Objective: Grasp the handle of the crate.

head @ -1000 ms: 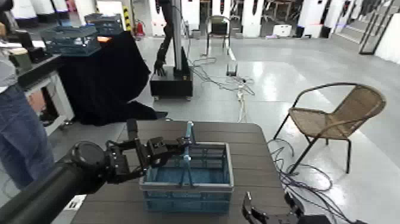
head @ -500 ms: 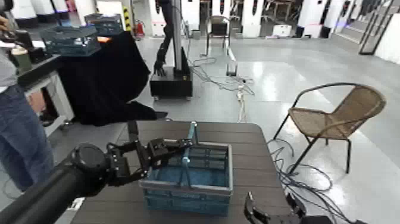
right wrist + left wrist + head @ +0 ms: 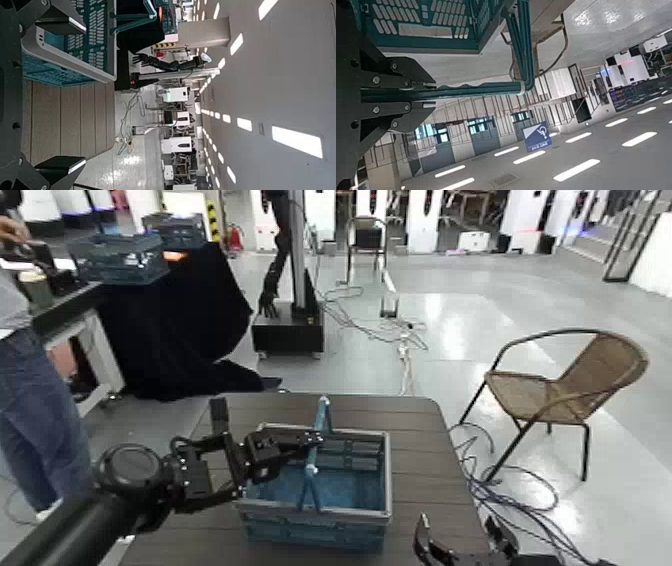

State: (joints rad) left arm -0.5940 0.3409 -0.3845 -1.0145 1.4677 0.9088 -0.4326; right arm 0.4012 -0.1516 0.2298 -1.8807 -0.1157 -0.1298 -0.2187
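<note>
The grey-blue lattice crate (image 3: 312, 512) stands on the dark wooden table (image 3: 425, 452) in front of me. Its teal-blue handle (image 3: 320, 422) stands upright over the crate's middle. My left gripper (image 3: 302, 440) reaches in from the left and is shut on the handle's upper part. In the left wrist view the handle (image 3: 483, 87) runs out from between the dark fingers (image 3: 385, 77), with the crate's lattice (image 3: 431, 22) beside it. My right gripper (image 3: 460, 545) is open and empty, low at the table's near right edge. The crate also shows in the right wrist view (image 3: 70, 49).
A wicker chair (image 3: 572, 382) stands right of the table, with cables (image 3: 500, 480) on the floor near it. A person (image 3: 30, 405) stands at the far left. A black-draped table (image 3: 170, 310) carries grey-blue crates (image 3: 120, 256). A robot stand (image 3: 288, 310) is behind.
My left arm has drawn back and down a little towards me, with the gripper staying at the handle. The right gripper has barely moved. The person at the left has shifted.
</note>
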